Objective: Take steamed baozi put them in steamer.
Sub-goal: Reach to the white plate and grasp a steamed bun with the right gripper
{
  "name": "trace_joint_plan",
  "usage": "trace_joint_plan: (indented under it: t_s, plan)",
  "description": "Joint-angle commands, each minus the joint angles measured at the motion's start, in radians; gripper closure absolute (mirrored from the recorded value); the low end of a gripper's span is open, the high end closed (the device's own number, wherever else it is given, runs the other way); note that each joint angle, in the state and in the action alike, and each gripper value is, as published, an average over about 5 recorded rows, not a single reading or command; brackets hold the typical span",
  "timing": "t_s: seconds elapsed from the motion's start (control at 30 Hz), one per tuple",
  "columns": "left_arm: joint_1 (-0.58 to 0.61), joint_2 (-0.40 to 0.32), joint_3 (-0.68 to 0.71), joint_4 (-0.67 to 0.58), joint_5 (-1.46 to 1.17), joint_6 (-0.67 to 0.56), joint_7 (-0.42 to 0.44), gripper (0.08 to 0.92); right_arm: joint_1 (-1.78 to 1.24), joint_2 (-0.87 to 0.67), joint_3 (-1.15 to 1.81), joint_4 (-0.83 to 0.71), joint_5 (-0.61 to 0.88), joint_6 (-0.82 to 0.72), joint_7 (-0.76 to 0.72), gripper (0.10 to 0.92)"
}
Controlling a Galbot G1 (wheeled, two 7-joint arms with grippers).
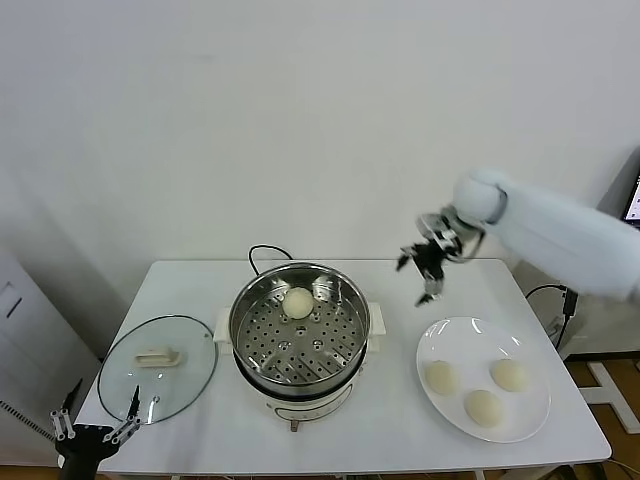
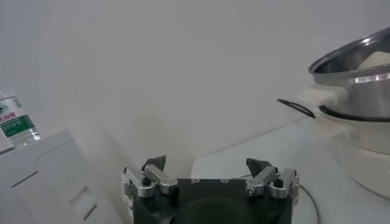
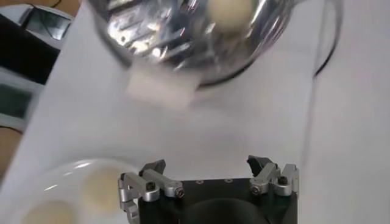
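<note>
Main risk I saw here: the buns looked soft and smooth, so when the right gripper (image 1: 428, 272) dropped onto the plate (image 1: 535, 420) it could squash one or nudge it into its neighbour, since the three baozi (image 1: 484, 407) sat close together. Coming in off-centre would also roll a bun toward the rim.

The right gripper's fingers (image 3: 152, 176) were spread apart and empty, hanging above the worktop (image 1: 400, 440) between the steamer (image 1: 298, 330) and the plate, toward the far side. The three plate buns lay nearer and to the right of it, well apart from the fingers. One baozi (image 1: 297, 302) already sat in the steamer's far part.

The left gripper (image 1: 95, 425) was parked well above the table at the near left corner, fingers apart too.
</note>
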Motion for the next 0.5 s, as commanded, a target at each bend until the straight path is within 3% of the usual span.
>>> trace_joint_plan:
  t_s: [0.03,0.5]
  plan:
    - [0.000,-0.004,0.003,0.001,0.004,0.000,0.000,0.177,-0.284,-0.167,0.135,0.080,-0.091,-0.040,0.012,0.203]
    - [0.002,-0.004,0.008,0.001,0.021,0.004,0.001,0.177,-0.393,-0.105,0.213,0.045,-0.135,-0.029,0.056,0.203]
